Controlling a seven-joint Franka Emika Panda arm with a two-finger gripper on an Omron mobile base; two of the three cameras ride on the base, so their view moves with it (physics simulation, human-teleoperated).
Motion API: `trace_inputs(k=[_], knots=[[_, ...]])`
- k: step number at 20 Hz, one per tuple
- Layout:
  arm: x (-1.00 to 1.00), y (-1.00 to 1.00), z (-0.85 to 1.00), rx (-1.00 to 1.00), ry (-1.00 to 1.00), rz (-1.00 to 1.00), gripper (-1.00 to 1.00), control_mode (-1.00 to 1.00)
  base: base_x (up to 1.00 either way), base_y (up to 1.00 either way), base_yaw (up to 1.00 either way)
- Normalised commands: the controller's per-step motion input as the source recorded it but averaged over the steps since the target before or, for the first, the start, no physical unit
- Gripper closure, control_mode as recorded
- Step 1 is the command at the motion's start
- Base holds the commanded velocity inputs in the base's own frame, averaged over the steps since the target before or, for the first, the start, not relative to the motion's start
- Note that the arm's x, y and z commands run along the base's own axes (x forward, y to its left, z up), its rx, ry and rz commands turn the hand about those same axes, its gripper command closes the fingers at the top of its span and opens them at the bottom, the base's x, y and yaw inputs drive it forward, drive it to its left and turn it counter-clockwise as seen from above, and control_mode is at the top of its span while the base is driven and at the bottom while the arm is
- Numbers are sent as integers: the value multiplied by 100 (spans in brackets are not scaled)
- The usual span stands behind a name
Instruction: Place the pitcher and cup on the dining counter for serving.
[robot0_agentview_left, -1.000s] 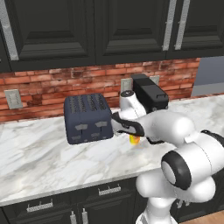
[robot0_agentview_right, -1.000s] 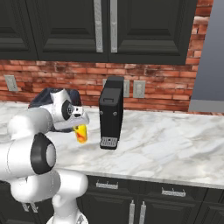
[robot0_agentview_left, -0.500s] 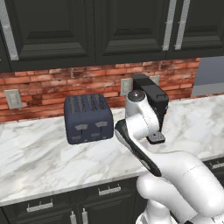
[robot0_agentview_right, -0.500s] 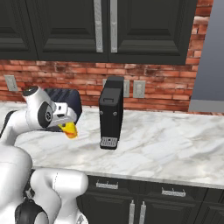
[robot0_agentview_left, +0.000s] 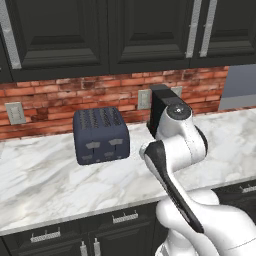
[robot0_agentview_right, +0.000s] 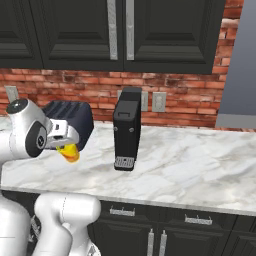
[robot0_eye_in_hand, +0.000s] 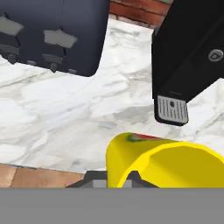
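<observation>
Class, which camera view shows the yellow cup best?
The hand view: the cup looms large at the bottom, its open rim and a red mark plain. The right base view shows the cup small, held in the shut tool beside the toaster.

We see a dark blue toaster (robot0_agentview_left: 101, 135) left of centre on a marble counter (robot0_agentview_left: 45, 182), slots up, levers facing us. A black coffee machine (robot0_agentview_left: 161, 107) stands right of it at centre frame — lower part hidden behind our white arm (robot0_agentview_left: 175, 150). Brick backsplash (robot0_agentview_left: 60, 102) behind, outlets (robot0_agentview_left: 15, 113) at left edge and centre. Black cabinets (robot0_agentview_left: 100, 35) across the top, silver-handled drawers (robot0_agentview_left: 70, 235) along the bottom.
</observation>
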Motion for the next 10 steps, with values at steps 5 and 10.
trace_inputs(k=[5, 10], knots=[[-39, 0, 0, 0, 0, 0, 100, 100, -60, -6, -11], [0, 0, 0, 0, 0, 0, 100, 100, -91, -22, -57]])
